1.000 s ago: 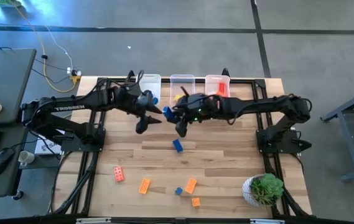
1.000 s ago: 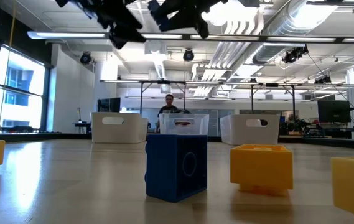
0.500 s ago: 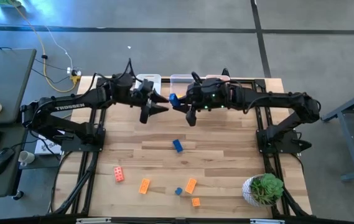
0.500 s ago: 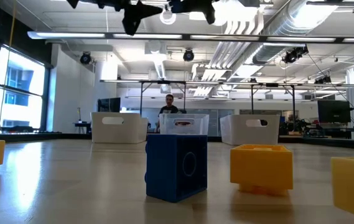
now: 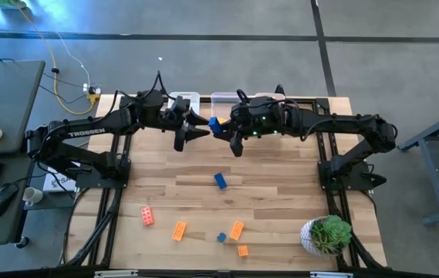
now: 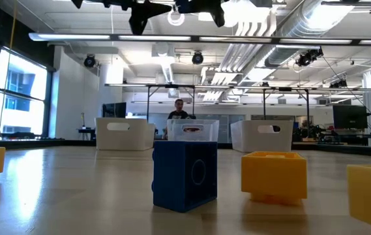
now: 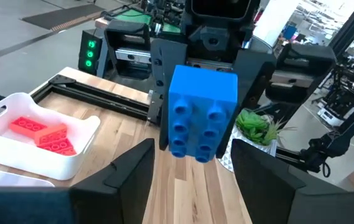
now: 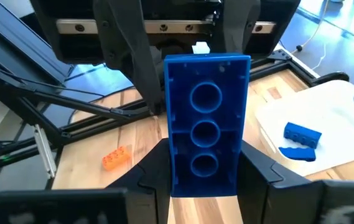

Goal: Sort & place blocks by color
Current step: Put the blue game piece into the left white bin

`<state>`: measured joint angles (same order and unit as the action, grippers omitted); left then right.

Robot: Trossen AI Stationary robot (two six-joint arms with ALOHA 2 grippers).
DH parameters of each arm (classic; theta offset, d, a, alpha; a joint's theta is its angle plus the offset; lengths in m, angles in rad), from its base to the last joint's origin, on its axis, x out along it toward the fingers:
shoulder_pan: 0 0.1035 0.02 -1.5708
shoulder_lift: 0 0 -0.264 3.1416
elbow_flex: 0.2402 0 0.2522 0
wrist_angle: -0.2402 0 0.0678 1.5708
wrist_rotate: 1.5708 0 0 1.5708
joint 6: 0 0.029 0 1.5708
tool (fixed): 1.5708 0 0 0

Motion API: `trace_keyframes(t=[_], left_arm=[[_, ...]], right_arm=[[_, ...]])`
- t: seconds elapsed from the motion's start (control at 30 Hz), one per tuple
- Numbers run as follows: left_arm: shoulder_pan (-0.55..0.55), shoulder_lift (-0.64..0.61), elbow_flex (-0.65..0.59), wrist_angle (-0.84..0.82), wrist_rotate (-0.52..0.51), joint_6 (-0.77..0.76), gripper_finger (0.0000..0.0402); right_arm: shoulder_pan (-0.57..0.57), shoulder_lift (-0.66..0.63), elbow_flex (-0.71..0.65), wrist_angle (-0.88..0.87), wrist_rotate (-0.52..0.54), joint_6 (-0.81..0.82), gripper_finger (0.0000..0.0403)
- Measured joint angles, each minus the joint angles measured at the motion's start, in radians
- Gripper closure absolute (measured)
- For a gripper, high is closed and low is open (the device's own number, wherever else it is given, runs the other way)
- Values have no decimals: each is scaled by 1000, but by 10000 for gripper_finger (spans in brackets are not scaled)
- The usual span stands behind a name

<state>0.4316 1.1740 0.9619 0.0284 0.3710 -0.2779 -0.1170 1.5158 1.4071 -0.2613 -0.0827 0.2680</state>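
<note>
Right tool [image 5: 217, 128] clamped on a blue brick [image 8: 206, 124], held in the air above the back of the worktop [image 5: 281, 193], close to the bins. Left tool [image 5: 194, 128] spread wide and empty, facing that brick from just beside it. Probably light, stiff and slick plastic: best pinched across the flat side walls, not the studs. More bricks loose on the worktop: blue [image 5: 220, 180], red [image 5: 147, 216], orange [image 5: 237, 230].
</note>
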Motion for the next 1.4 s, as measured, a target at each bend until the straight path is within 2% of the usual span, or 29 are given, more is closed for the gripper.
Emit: trace_keyframes(t=[0.33, 0.53, 1.4], left_arm=[[1, -3, 0, 20, 20, 2, 202], [7, 2, 0, 23, 129, 0, 202], [8, 0, 0, 50, 125, 19, 205]], right_arm=[[28, 27, 1, 46, 19, 49, 297], [32, 35, 2, 55, 40, 77, 297], [61, 63, 0, 133, 78, 137, 297]])
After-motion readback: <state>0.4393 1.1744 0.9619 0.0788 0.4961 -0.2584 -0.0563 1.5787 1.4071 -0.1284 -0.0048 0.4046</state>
